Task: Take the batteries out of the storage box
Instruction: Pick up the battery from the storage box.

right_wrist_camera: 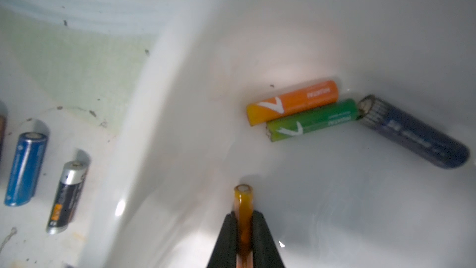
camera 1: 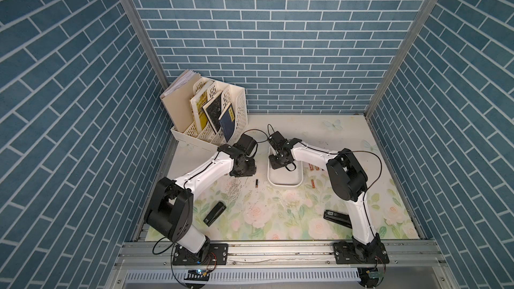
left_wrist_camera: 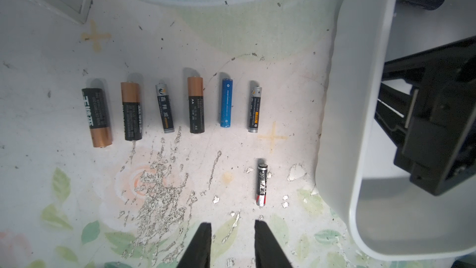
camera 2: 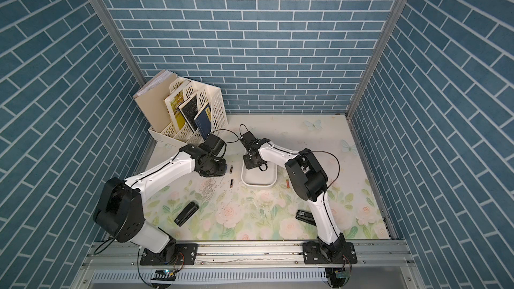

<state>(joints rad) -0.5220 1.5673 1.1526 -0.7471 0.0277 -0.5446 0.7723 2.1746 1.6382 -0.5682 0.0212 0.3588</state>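
Right hand (right_wrist_camera: 244,217): down inside the storage box (right_wrist_camera: 154,125), jaws clamped on either side of an amber battery (right_wrist_camera: 243,198).
Held item: it lies lengthwise between the jaws, one flat end sticking out past the fingertips. Whether it touches the box floor cannot be told.
In the box: an orange battery (right_wrist_camera: 292,101) and a green battery (right_wrist_camera: 311,121) lie side by side, touching. A dark blue battery (right_wrist_camera: 414,131) angles off, its end against the green one's end.
Box position: mid-worktop (camera 1: 278,218), between the two arms; the right wrist covers its far end in both top views.
Left hand (left_wrist_camera: 233,225): over the worktop just left of the box, jaws a narrow gap apart with nothing between them.
Left of the box: a row of six batteries (left_wrist_camera: 196,104) lies parallel and apart on the worktop, in black, copper, silver and blue wrappers.
Near the row: a lone battery (left_wrist_camera: 262,185) lies nearer than the row, close to the box's left wall.
Right of the box: a few orange-wrapped batteries (camera 1: 313,183) lie on the worktop.
Near left: a black stapler (camera 1: 214,213).
Near right: a second stapler (camera 1: 336,216), partly behind the right arm.
Far left corner: a cream file rack (camera 1: 236,112) holding books.
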